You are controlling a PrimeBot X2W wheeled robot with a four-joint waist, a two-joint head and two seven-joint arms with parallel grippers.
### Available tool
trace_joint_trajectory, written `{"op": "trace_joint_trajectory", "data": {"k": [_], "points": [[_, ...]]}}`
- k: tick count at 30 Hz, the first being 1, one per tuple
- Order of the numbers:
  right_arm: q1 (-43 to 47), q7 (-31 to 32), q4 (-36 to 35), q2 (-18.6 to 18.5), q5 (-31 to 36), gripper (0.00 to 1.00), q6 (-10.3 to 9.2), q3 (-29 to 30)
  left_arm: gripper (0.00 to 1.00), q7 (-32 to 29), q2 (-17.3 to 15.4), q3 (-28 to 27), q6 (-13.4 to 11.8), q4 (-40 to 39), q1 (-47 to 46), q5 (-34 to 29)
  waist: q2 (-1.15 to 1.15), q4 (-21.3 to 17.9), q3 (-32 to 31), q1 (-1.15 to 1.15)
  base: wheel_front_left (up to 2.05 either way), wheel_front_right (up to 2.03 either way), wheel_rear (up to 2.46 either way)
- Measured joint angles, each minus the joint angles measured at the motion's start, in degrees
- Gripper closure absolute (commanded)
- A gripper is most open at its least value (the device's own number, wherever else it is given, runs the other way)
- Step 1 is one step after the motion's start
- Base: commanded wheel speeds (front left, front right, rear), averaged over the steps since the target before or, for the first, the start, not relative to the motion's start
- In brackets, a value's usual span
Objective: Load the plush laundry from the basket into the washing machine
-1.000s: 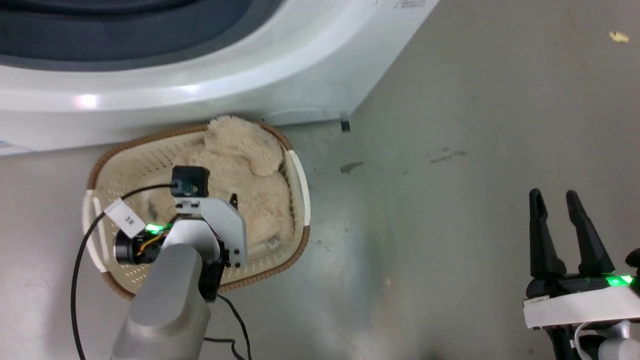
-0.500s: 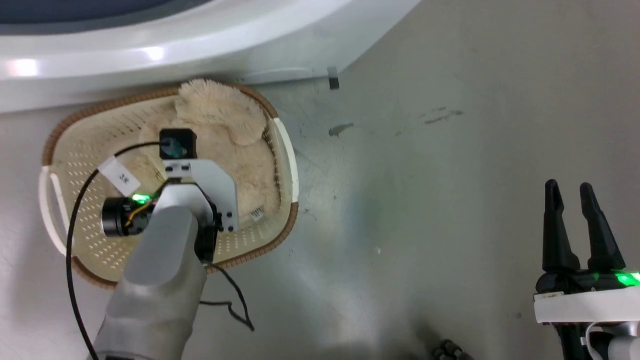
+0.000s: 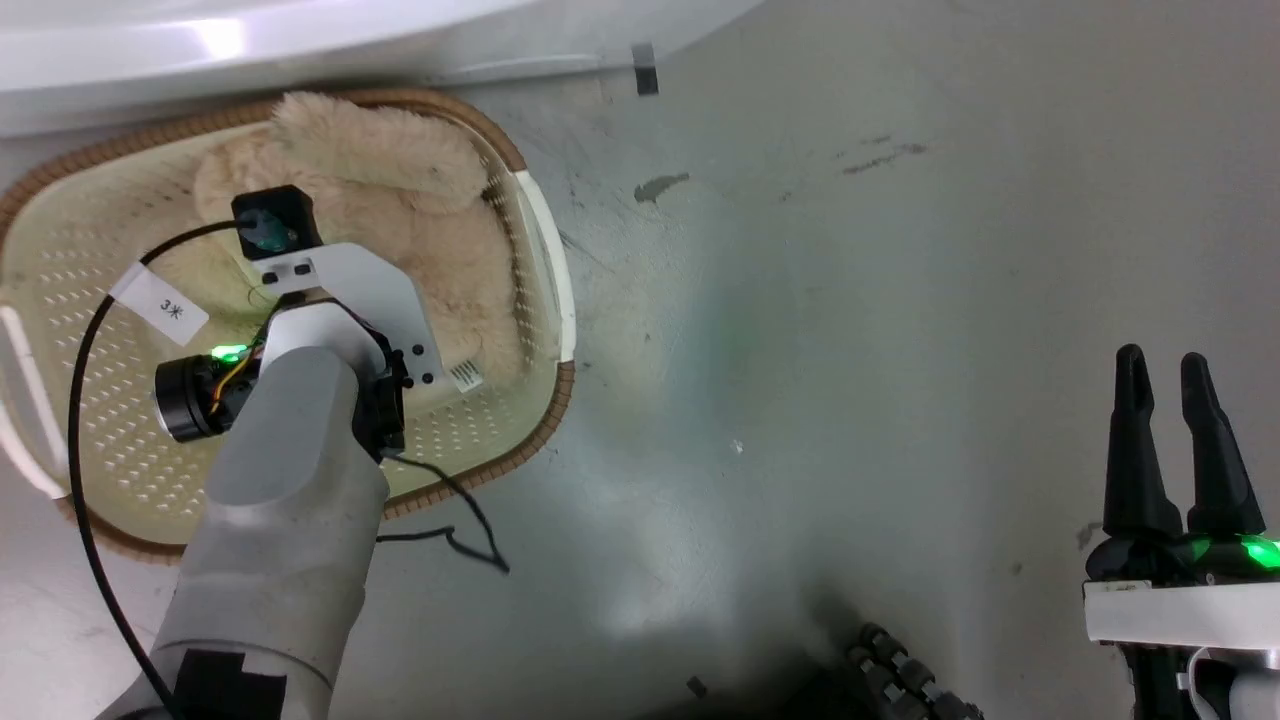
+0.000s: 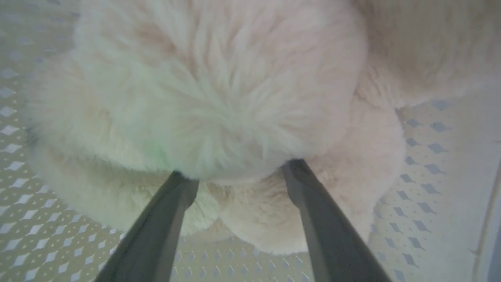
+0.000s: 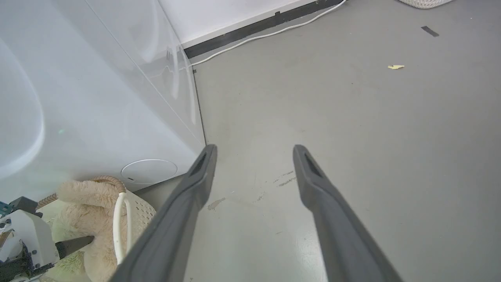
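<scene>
The fluffy cream plush laundry (image 3: 400, 200) lies in the oval cream basket (image 3: 545, 415), which stands on the floor against the white washing machine (image 3: 200, 40). My left wrist (image 3: 330, 290) hangs over the plush inside the basket. In the left wrist view my left gripper (image 4: 238, 172) is open, its two fingertips pushed into the fur of the plush laundry (image 4: 219, 98) on either side of a rounded lobe. My right gripper (image 3: 1161, 358) stands open and empty over bare floor to the right. The right wrist view has the right gripper (image 5: 255, 149), the washing machine (image 5: 78, 98) and the plush laundry (image 5: 90, 199).
A black cable (image 3: 450, 530) trails from my left arm over the basket rim onto the grey floor. A white cable (image 5: 266, 35) runs along the far wall. A yellow scrap (image 5: 395, 67) lies on the floor. Dark parts of my base (image 3: 900, 670) show at the bottom.
The head camera has moved, so the washer and basket have slid up and left in the picture. My left wrist stays over the plush in the basket. Both grippers stay open.
</scene>
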State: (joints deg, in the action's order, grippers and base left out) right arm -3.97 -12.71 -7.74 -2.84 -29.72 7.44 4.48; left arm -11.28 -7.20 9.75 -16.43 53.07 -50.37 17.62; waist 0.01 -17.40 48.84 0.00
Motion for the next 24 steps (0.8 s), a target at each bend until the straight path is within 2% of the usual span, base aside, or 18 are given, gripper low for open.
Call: {"op": "trace_joint_trajectory", "data": {"k": [6,13,14,15,19,24], "points": [[0.0,-0.6,-0.4,0.0,-1.6,0.0,0.0,-0.1,0.0,1.8,1.2,-2.8,-1.4,2.6,-2.5,4.7,0.0,-1.1,2.8,0.0,0.0,0.0,0.0],[0.0,-1.4,-1.0,0.0,-3.4,0.0,0.01,-0.1,0.0,1.8,1.0,-1.1,-1.6,7.2,-7.2,5.7,0.0,-2.2,6.2,0.0,0.0,0.0,0.0],[0.0,-1.6,-1.1,0.0,-3.8,0.0,0.01,-0.1,0.45,1.7,1.0,-0.8,-1.6,7.9,-7.9,5.7,0.0,-2.4,6.7,0.0,0.0,0.0,0.0],[0.0,-1.7,-1.2,0.0,-4.1,0.0,0.01,-0.1,1.0,1.7,0.7,0.2,-1.6,8.7,-8.7,5.3,0.0,-2.5,7.1,0.0,0.0,0.0,0.0],[-0.4,-1.8,-1.2,0.0,-5.0,0.0,0.01,-0.5,1.0,0.3,0.2,2.1,-0.7,10.5,-10.6,4.8,0.0,-3.2,8.3,0.0,0.0,0.0,0.0],[-3.1,-1.9,-0.6,0.0,-5.6,0.0,0.0,-2.5,1.0,2.7,-0.5,1.9,0.1,10.5,-10.0,5.4,0.0,-3.8,7.7,0.0,0.0,0.0,0.0]]}}
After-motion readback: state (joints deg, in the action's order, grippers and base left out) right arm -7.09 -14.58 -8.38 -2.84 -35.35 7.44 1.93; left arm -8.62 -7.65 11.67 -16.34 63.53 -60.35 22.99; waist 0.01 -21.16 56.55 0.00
